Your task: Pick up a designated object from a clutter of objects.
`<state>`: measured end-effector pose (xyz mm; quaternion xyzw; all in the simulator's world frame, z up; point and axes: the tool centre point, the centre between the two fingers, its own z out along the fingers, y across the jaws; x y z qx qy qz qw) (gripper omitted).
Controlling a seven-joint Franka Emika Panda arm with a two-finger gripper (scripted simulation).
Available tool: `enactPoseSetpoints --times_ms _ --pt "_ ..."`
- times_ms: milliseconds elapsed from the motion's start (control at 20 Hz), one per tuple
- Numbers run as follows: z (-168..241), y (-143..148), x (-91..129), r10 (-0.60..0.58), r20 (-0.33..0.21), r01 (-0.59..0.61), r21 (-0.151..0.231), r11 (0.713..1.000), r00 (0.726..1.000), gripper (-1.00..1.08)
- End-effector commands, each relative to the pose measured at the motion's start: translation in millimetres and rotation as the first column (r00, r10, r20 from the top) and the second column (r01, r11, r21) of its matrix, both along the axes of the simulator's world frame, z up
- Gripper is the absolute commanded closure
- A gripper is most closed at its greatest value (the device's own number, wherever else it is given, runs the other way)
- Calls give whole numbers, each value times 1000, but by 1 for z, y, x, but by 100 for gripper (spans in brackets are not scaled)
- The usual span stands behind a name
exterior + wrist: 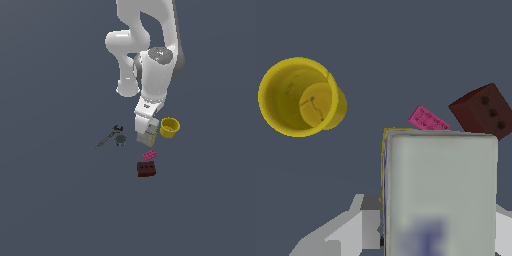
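A white Franka arm stands over a small clutter on a dark grey-blue floor, its gripper (pixel 145 126) lowered onto the tall rectangular carton-like box (pixel 147 136), white and grey on its faces with yellow edges. In the exterior view the box sits at the middle of the group: the round yellow plastic cup (pixel 169 127) lies close beside it at about two o'clock, the small pink studded toy brick (pixel 149 155) near it at six o'clock, the dark red block (pixel 146 169) just beyond the brick, and the thin dark grey metal tool (pixel 111 136) well apart at nine o'clock.

The wrist view fills with the box's pale top face (pixel 440 192), a blurred blue mark low on it, a yellow edge showing along one side. Grey fingers (pixel 363 225) flank the box on both sides, spread to its width; whether the pads are pressing the walls or stand a hair off cannot be told.

The box looks like a light cardboard carton: stiff along its edges, likely to dent across the broad faces if squeezed hard, and smooth enough to slip under a weak pinch. Judging from both views, the sound hold is across the narrower pair of opposite walls, near the top and centred, so the box hangs plumb when lifted. The cup's closeness at two o'clock is the main hazard; a straight vertical lift should clear it and the pink brick.
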<state>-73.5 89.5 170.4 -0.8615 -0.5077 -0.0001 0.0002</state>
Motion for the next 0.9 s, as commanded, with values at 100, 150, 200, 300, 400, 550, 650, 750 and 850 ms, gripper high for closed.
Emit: enactPoseSetpoints --times_ms 100,150,200,300,400,550,650,750,850 --pt "21 7 13 0 1 0 0 1000 1000 108" --pt "26 9 16 0 1 0 0 1000 1000 108" --pt "32 11 20 0 1 0 0 1000 1000 108" --pt "45 16 28 0 1 0 0 1000 1000 108" --pt "59 21 37 0 1 0 0 1000 1000 108" --pt "80 28 51 0 1 0 0 1000 1000 108" --pt "94 33 60 0 1 0 0 1000 1000 108" --pt "108 38 69 0 1 0 0 1000 1000 108" --pt "120 43 78 0 1 0 0 1000 1000 108"
